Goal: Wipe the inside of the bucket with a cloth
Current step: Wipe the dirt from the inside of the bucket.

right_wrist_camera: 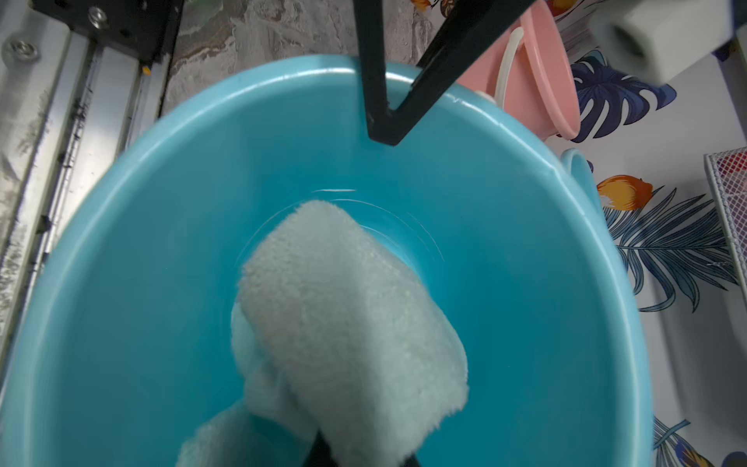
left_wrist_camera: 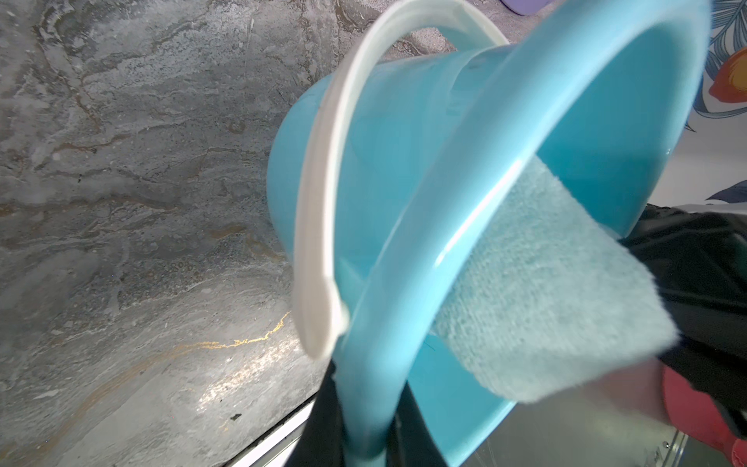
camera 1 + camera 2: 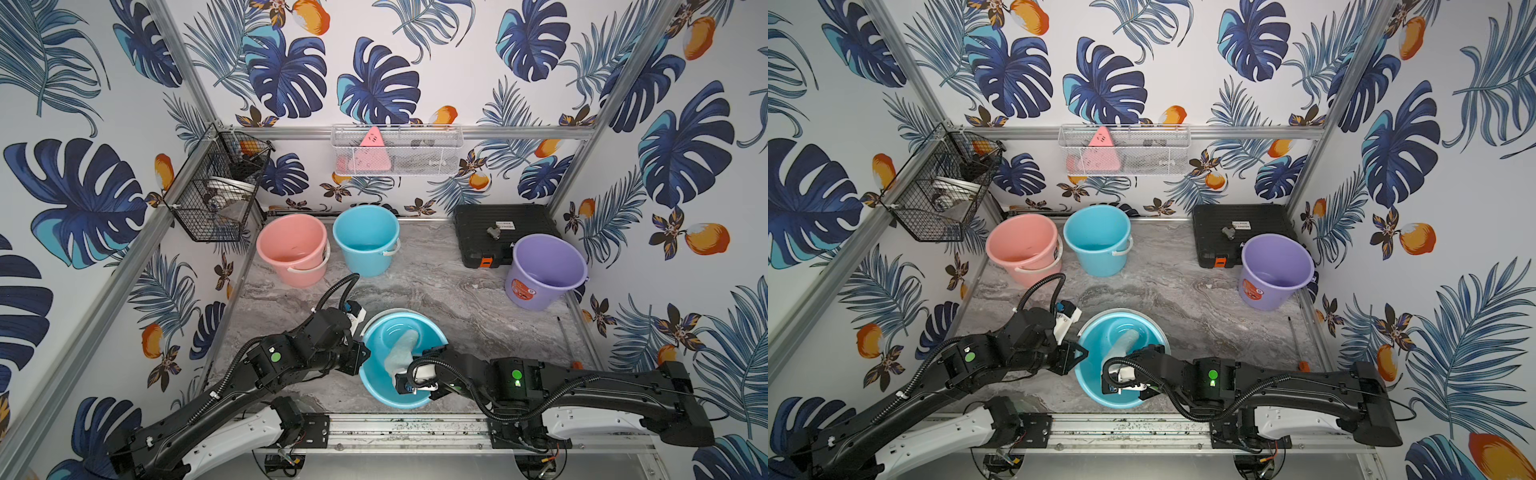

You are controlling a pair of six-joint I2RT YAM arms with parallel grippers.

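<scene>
A light blue bucket [image 3: 378, 390] [image 3: 1092, 382] is tipped with its mouth toward the front rail, near the table's front edge. My left gripper [image 3: 363, 357] [image 3: 1081, 355] [image 2: 366, 404] is shut on its rim, one finger inside and one outside. The bucket's white handle [image 2: 323, 202] hangs along the outside. My right gripper [image 3: 401, 365] [image 3: 1115, 365] [image 1: 364, 449] reaches in through the mouth, shut on the pale mint cloth [image 3: 402, 345] [image 2: 545, 303] [image 1: 343, 323]. The cloth's free end sticks into the bucket, short of its bottom. The cloth hides the right fingertips.
A pink bucket [image 3: 293, 249] and a second blue bucket [image 3: 365, 239] stand at the back left. A purple bucket [image 3: 546, 270] stands back right beside a black case [image 3: 503, 232]. Wire baskets [image 3: 216, 195] [image 3: 397, 151] hang on the walls. An orange-handled rod [image 3: 565, 340] lies along the right edge.
</scene>
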